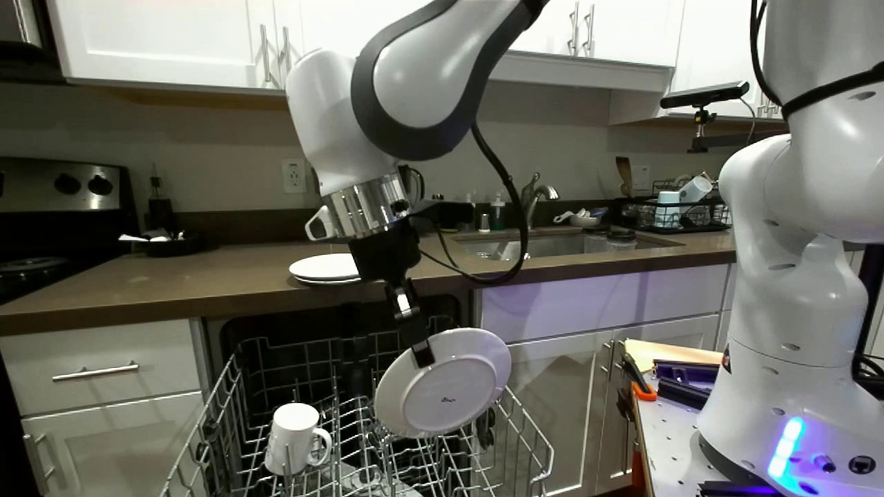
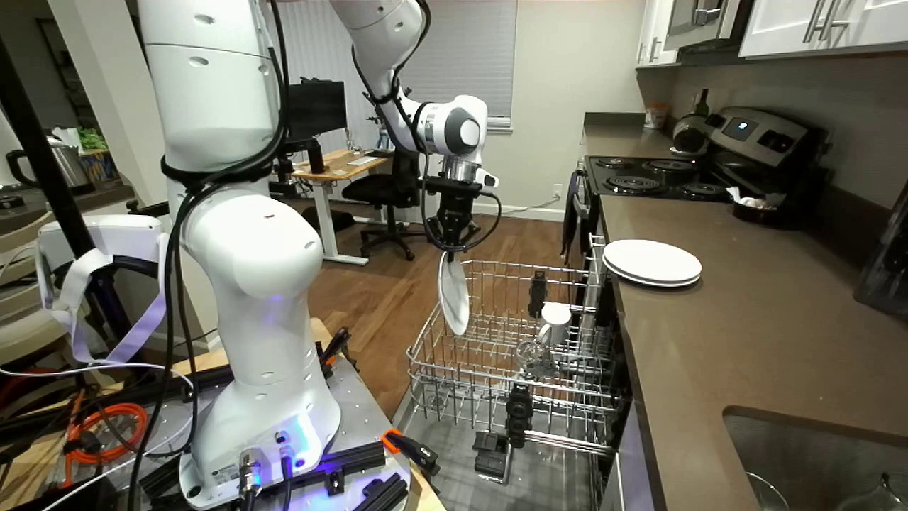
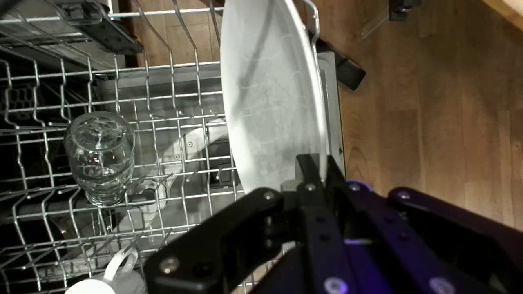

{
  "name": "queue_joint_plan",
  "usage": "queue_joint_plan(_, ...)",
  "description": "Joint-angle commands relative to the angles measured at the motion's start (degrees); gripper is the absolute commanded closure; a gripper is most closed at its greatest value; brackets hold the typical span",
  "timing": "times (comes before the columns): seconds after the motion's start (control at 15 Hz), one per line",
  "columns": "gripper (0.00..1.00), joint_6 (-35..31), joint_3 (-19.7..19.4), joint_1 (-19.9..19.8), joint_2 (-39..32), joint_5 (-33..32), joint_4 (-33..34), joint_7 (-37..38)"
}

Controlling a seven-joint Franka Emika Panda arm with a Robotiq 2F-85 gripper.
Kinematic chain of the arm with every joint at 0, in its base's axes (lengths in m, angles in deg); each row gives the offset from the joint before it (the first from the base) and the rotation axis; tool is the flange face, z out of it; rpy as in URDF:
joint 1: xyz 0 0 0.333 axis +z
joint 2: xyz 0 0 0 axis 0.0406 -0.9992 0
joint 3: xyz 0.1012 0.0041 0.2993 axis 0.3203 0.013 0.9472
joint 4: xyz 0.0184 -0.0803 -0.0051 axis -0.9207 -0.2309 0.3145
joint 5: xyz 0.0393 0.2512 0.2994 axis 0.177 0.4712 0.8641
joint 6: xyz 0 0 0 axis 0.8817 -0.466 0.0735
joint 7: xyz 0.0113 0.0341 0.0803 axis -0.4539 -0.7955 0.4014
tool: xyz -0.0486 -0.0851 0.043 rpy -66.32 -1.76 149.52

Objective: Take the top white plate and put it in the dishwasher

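The top white plate [image 1: 452, 393] hangs in my gripper [image 1: 423, 353], which is shut on its upper rim. It stands close to vertical, seen edge-on in an exterior view [image 2: 454, 294], its marked underside facing out in the opposite view. In the wrist view the plate [image 3: 273, 94] runs away from the fingertips, one finger [image 3: 308, 167] on its inner face and the other behind the rim. Below is the dishwasher [image 1: 290, 324] with its wire rack [image 3: 163, 66] pulled out. The plate's lower edge overlaps the tines in view; I cannot tell whether it touches them.
A white mug [image 1: 290, 442] and an upturned glass jar [image 3: 100, 159] sit in the rack, off to the side of the plate. More white plates [image 2: 651, 261] are stacked on the brown counter [image 2: 731, 341] above the dishwasher. Wooden floor [image 3: 408, 143] lies beyond the rack's edge.
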Motion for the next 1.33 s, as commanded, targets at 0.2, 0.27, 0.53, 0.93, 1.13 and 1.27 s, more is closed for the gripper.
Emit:
queue_joint_plan(0.2,0.98,0.58,1.00,-1.42,-6.58,1.69,4.41,-2.50)
queue_joint_plan(0.27,0.98,0.70,1.07,-1.60,-7.37,1.98,4.89,-2.91)
queue_joint_plan(0.53,0.98,0.60,1.12,-2.17,-10.74,2.94,6.99,-3.81)
queue_joint_plan(0.93,0.98,1.50,1.11,-2.81,-15.79,3.02,10.42,-2.92)
queue_joint_plan(1.13,0.98,1.60,1.28,-3.07,-17.61,3.13,11.65,-2.87)
queue_joint_plan(1.27,0.98,1.24,1.36,-3.12,-18.48,2.92,12.05,-3.01)
